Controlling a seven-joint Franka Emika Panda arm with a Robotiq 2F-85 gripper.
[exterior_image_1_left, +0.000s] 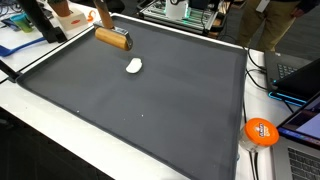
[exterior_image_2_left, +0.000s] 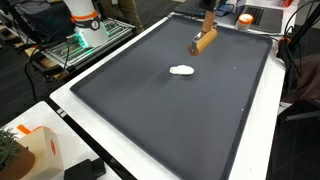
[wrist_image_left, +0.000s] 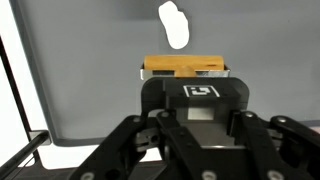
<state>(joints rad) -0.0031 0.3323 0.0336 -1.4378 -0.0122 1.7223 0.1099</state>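
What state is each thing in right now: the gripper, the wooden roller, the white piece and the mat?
gripper: shut on the wooden roller
wooden roller: clamped between the jaws, lying crosswise; held clear of the mat
white piece: lying loose on the mat, apart from roller and gripper
dark mat: spread flat on the table
jar with orange lid: standing on the white table, off the mat

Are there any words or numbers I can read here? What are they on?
No text can be read for sure.
The white mark on the gripper, wrist view: too blurred to read.
The pale marks on the orange lid: too small to read.
The orange marks on the white box: too blurred to read.
The wooden roller in the gripper: no writing shows.
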